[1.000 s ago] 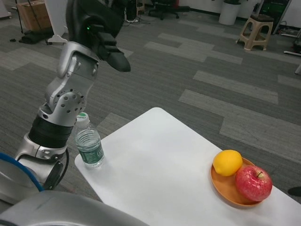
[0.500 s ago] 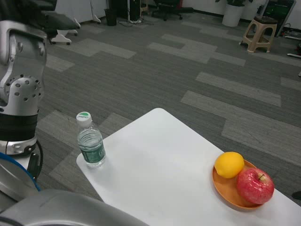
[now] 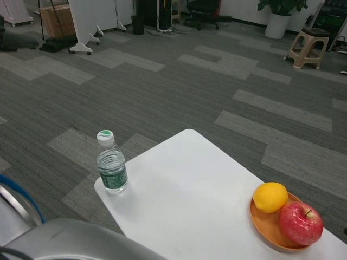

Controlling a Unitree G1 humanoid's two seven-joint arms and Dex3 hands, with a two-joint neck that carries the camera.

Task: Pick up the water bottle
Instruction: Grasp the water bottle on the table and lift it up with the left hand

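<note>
1. head view, the hands: only part of the left hand shows at the upper left edge, and only a dark tip of the right hand at the right edge, so whether their fingers are spread, curled or holding anything cannot be told. nothing is touching the bottle.

2. head view, the task's thing: the water bottle (image 3: 112, 168) stands upright at the table's left corner, just inside the edge, with its white cap with a green mark on top, a green label round its lower body, and clear ribbed plastic above. my judgement is that it sits there free and unheld, so the pick-up has not begun; standing so near the edge, a clumsy approach could tip it off the table.

3. head view, the other things: an orange plate (image 3: 265, 226) lies near the table's right edge, well apart from the bottle. a lemon (image 3: 270, 196) and a red apple (image 3: 301, 223) rest on it, touching each other, lemon on the side towards the bottle. they play no part in the task and seem far enough off not to hinder a reach.

4. head view, the surface: the table (image 3: 190, 200) is white and smooth, seen corner-on, with its far corner rounded.

5. head view, the room: grey carpet in lighter and darker strips, a beige stool (image 3: 307, 47) at far right, a white planter (image 3: 280, 24) beside it, a white panel on feet (image 3: 93, 19) and a cardboard box (image 3: 56, 20) at far left.
</note>
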